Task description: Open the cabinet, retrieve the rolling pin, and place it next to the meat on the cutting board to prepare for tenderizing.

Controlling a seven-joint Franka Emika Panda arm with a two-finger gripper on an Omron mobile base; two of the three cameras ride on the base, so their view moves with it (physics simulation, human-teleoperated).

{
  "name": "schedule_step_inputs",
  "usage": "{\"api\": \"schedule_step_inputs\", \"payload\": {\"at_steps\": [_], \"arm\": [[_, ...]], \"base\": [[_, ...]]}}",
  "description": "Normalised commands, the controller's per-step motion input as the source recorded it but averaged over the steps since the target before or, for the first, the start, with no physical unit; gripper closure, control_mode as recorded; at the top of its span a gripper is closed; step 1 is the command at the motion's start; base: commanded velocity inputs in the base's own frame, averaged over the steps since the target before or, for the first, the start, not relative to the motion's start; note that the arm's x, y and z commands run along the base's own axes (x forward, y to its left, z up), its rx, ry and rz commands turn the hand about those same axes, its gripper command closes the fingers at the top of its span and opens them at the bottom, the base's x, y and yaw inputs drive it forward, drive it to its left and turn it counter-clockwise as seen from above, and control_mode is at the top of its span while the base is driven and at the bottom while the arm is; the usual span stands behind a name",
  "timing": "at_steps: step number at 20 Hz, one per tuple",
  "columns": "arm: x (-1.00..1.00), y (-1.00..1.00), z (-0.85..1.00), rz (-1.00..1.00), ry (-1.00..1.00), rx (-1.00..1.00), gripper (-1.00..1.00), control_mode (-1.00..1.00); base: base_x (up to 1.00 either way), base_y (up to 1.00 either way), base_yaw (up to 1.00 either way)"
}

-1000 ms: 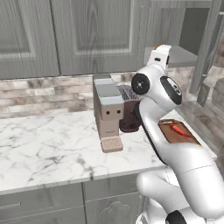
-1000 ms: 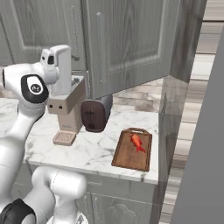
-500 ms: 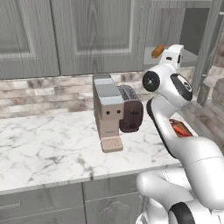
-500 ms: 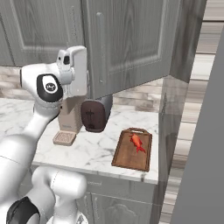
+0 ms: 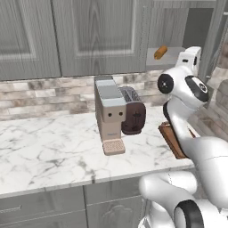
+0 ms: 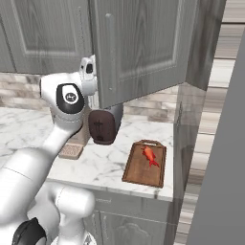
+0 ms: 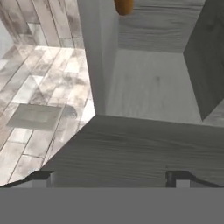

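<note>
One rolling pin (image 5: 160, 52): short orange-tan cylinder on cabinet (image 5: 171, 52) shelf | gripper (image 7: 111, 177): wide open, empty

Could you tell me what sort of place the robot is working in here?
It looks like a home kitchen: a marble-look counter carries a coffee machine and a toaster, with grey wall cabinets above and a cutting board holding raw meat.

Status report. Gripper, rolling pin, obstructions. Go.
Gripper open, empty, raised at the open cabinet. Rolling pin on the shelf, untouched. Meat on cutting board. Open door hangs beside the hand.
</note>
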Motion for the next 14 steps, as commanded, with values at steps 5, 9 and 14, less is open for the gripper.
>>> {"api": "schedule_step_inputs", "payload": {"at_steps": [5, 9, 14], "arm": [[-0.33, -0.60, 0.00, -0.15, 0.00, -0.04, -1.00, -1.00], [-0.54, -0.59, 0.00, -0.20, 0.00, -0.04, -1.00, -1.00], [-0.24, -0.58, 0.00, -0.21, 0.01, -0.06, -1.00, -1.00]], "base": [[0.00, 0.00, 0.00], [0.00, 0.00, 0.00], [0.00, 0.00, 0.00]]}}
